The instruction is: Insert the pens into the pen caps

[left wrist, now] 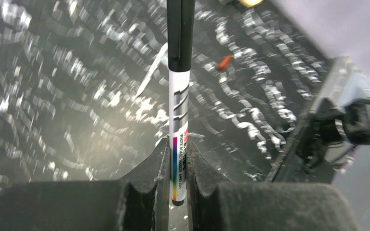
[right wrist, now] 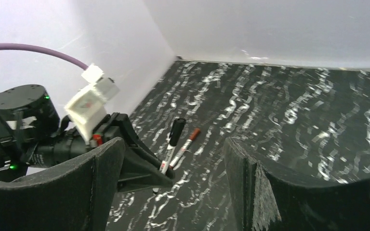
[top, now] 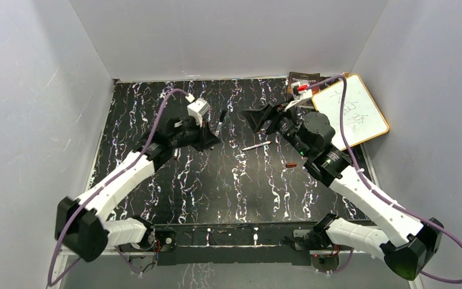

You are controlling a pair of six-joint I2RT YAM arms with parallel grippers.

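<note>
The black, white-veined table (top: 216, 192) carries everything. A scribbled whiteboard (top: 355, 114) lies tilted at its far right corner.

The left gripper (top: 209, 137) is clamped on the black-capped pen (left wrist: 179, 139). Its two fingers (left wrist: 149, 178) press the lower end of the white barrel from either side, and the rest of the pen juts out past the fingertips. The black cap (left wrist: 180, 33) sits on the far end of that pen, with the pen's tip hidden inside it.

The right gripper (top: 258, 117) faces the left one across the middle of the table. Its jaws are spread wide with nothing between them. It stands near the black cap without touching it.

The bare pen (top: 256, 146) lies flat on the table, near the right gripper on the side towards the arm bases, and neither gripper touches it. It has no cap on either end (its tip is too small to make out).

The third pen (right wrist: 183, 147) lies on the table just beside the held one, seen from the right wrist. A reddish-brown cap (right wrist: 193, 134) is already on its end.

The loose cap (top: 290, 164), also reddish-brown, lies on its side apart from the bare pen and close to the right forearm. Whether anything is inside it I cannot tell.
</note>
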